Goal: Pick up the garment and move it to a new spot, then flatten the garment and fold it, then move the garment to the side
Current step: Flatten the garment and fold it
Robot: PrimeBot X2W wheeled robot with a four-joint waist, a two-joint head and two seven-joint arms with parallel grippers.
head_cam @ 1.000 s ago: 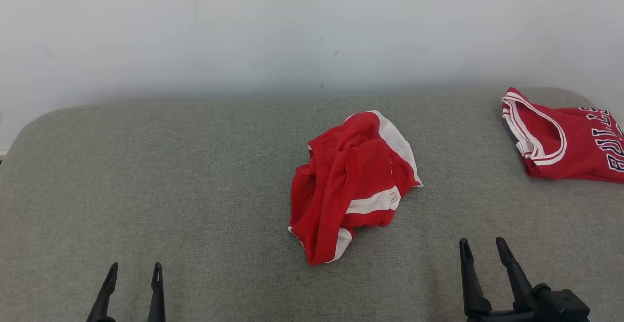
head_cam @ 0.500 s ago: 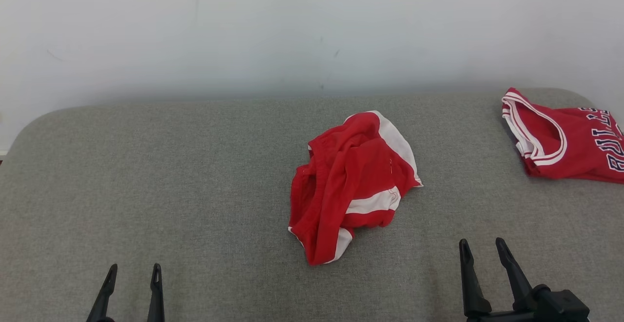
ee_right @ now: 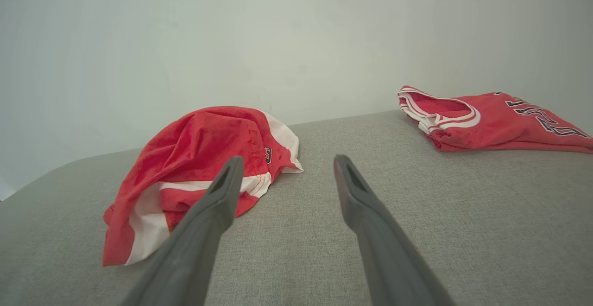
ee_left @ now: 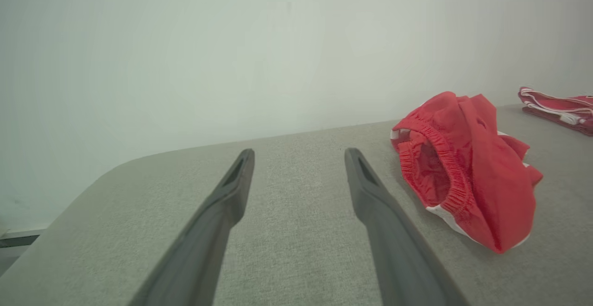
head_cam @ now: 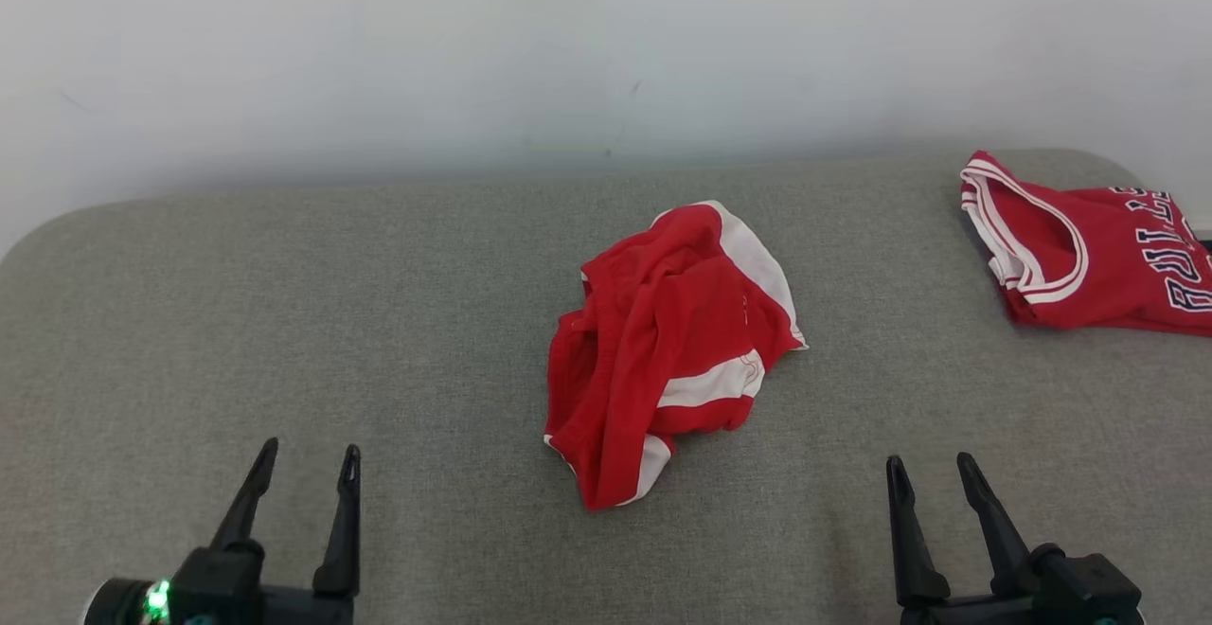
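Note:
The garment (head_cam: 672,350) is a pair of red shorts with white stripes, crumpled in a heap at the middle of the grey padded surface (head_cam: 379,322). From the left wrist it lies to the right of the fingers, garment (ee_left: 468,176) waistband facing the camera. From the right wrist the garment (ee_right: 194,167) lies left of the fingers. My left gripper (head_cam: 308,459) stands open at the lower left, well short of the heap. At the lower right my right gripper (head_cam: 928,473) is open too, empty and apart from the cloth.
A red jersey (head_cam: 1089,256) with white trim and dark lettering lies at the far right edge of the surface, also the jersey (ee_right: 486,120) in the right wrist view. A pale wall (head_cam: 568,57) rises right behind the surface.
The left gripper has risen further into the head view and moved forward. The whole picture has shifted slightly left and up, so the camera moved. The garment lies as before.

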